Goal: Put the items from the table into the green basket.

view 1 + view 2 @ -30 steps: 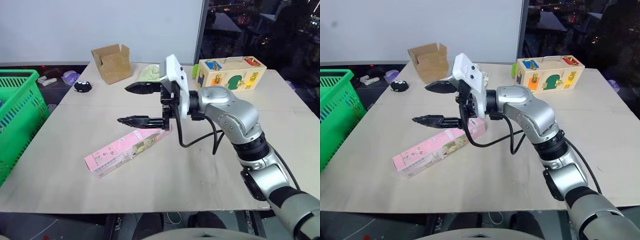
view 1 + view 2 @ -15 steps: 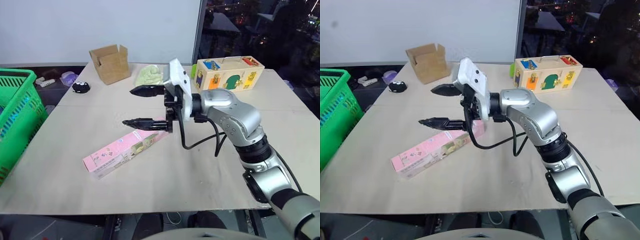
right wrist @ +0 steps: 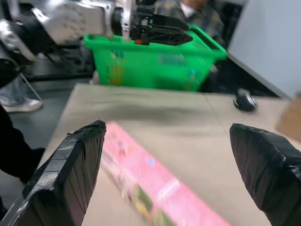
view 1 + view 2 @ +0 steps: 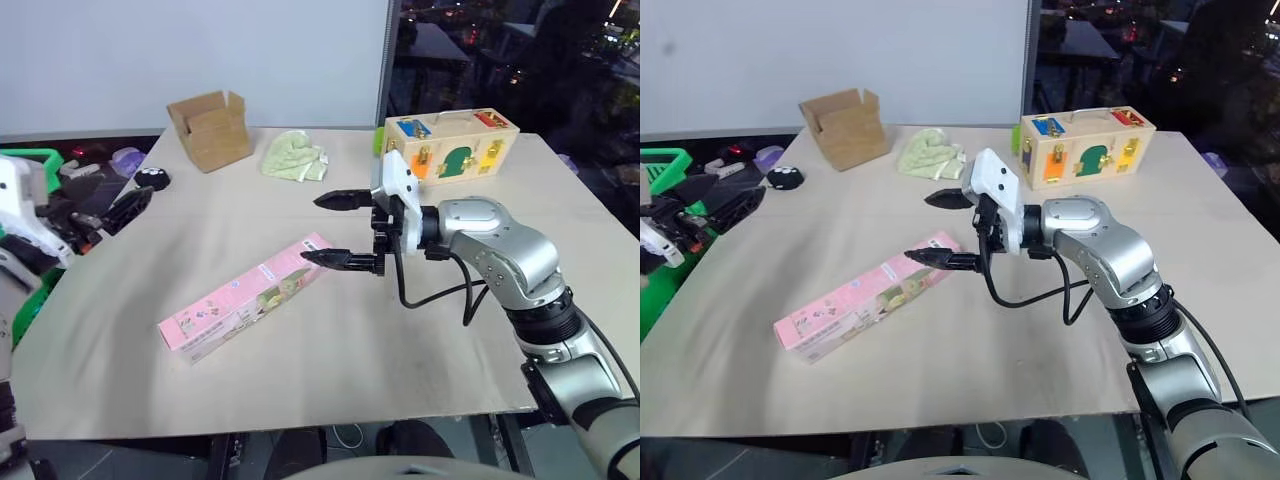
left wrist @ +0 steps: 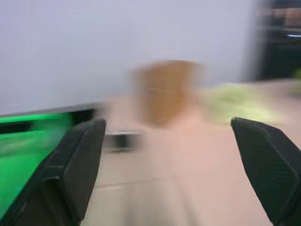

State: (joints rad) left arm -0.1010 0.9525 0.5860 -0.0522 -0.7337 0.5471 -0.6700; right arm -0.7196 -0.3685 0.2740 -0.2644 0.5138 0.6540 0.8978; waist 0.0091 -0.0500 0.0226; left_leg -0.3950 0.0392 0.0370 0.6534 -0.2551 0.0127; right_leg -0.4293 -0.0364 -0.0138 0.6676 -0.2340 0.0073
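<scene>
Pink carton (image 4: 245, 297): lying flat on your bench (image 4: 330, 370), not yet grasped. Your right hand (image 4: 345, 230) hangs spread wide just beside its far end; left hand (image 4: 125, 205) empty, fingers apart, near the green basket (image 3: 155, 59). Next, judged: lower the right hand astride the carton and close.

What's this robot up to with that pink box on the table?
It is clearing the table into a green basket at its left. The right gripper hangs open above the far end of the pink carton, not touching it. The left gripper is open and empty over the table's left edge, by the basket. The carton lies flat, not yet picked up.
</scene>
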